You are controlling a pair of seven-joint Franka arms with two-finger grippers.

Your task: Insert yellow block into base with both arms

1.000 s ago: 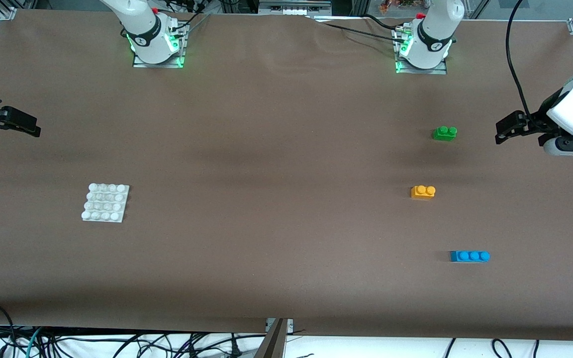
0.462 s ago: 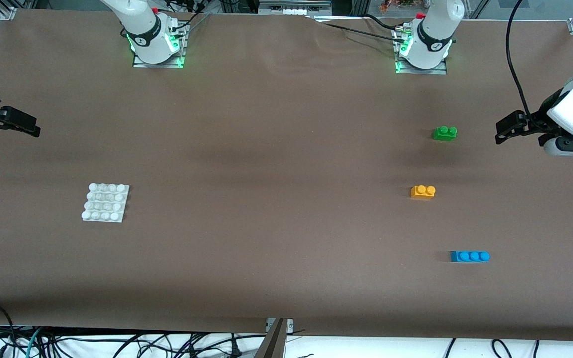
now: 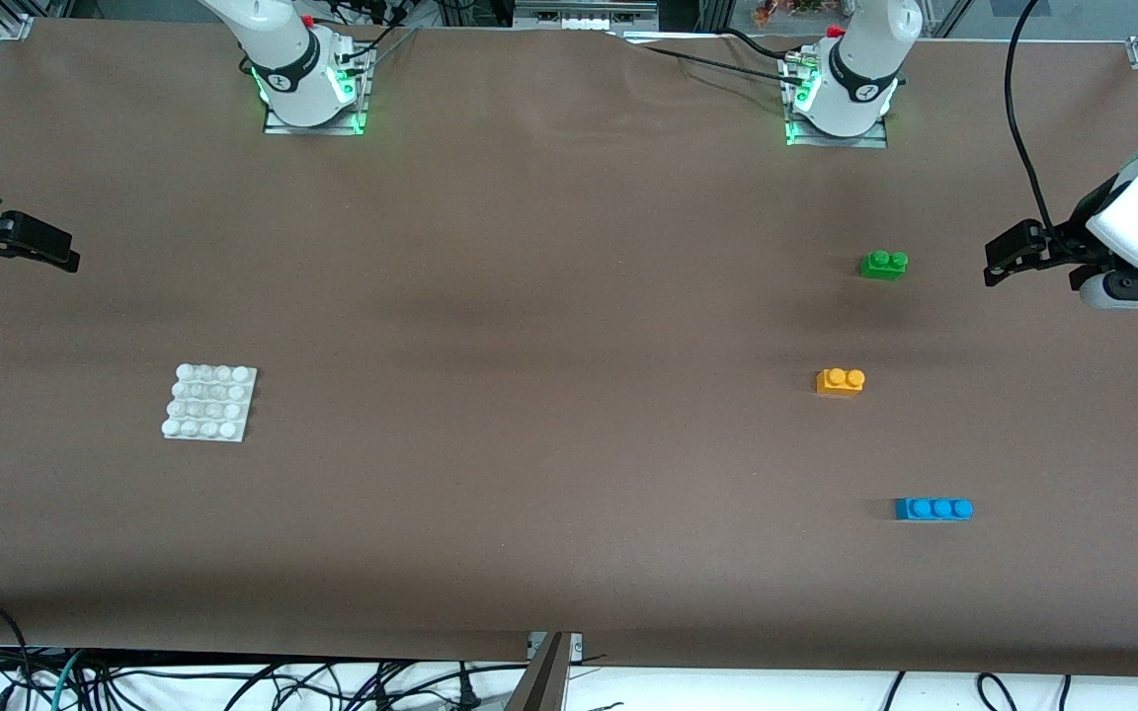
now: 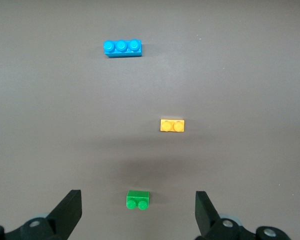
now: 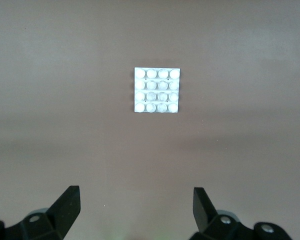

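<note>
The yellow block [image 3: 841, 381] [image 4: 172, 125] lies flat on the brown table toward the left arm's end, studs up. The white base [image 3: 209, 402] [image 5: 157, 90] lies toward the right arm's end. My left gripper [image 3: 1000, 264] [image 4: 138, 200] hangs open and empty, high over the table's left-arm end, apart from the block. My right gripper [image 3: 67, 259] [image 5: 136, 199] hangs open and empty over the table's right-arm end, apart from the base.
A green two-stud brick [image 3: 883, 265] [image 4: 138, 199] lies farther from the front camera than the yellow block. A blue three-stud brick [image 3: 933, 509] [image 4: 122, 48] lies nearer to it. Cables hang below the table's front edge [image 3: 549, 657].
</note>
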